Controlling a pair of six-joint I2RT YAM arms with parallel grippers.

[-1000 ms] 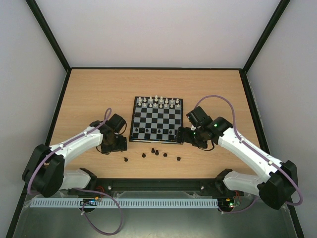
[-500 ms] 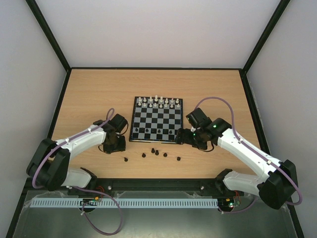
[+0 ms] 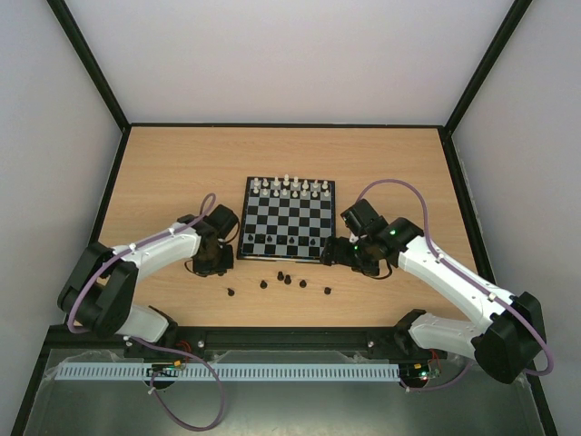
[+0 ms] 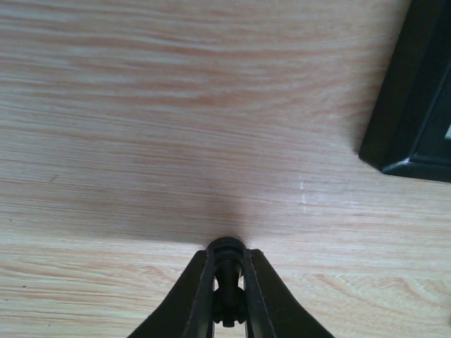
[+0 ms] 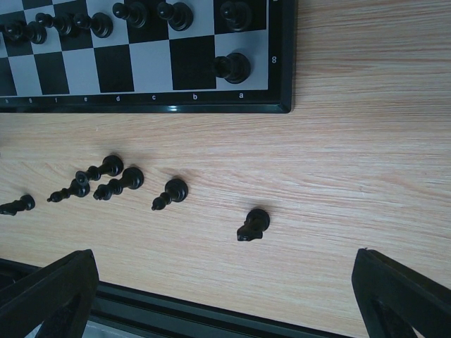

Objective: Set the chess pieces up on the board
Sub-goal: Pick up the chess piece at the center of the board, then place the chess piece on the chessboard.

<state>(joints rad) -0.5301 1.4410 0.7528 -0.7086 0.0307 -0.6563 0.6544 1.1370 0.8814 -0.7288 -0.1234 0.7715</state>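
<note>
The board (image 3: 289, 223) lies mid-table, white chess pieces (image 3: 289, 187) along its far rows and black pieces (image 3: 320, 243) along its near side. Loose black pieces (image 3: 287, 278) lie on the wood in front of it. My left gripper (image 3: 211, 263), just left of the board's near-left corner (image 4: 416, 141), is shut on a small black chess piece (image 4: 229, 271). My right gripper (image 3: 338, 252) stands wide open low over the table off the board's near-right corner. Below it lie a black knight (image 5: 254, 224), a bishop (image 5: 171, 192) and other black pieces (image 5: 113, 179).
A black rail (image 3: 290, 338) runs along the table's near edge, in front of the loose pieces. Black-framed white walls (image 3: 109, 100) close in the table on three sides. Bare wood (image 3: 182, 173) stretches left of and beyond the board.
My left gripper has closed on a black piece and its arm has shifted slightly towards the board. The right arm has hardly moved and stays open.
</note>
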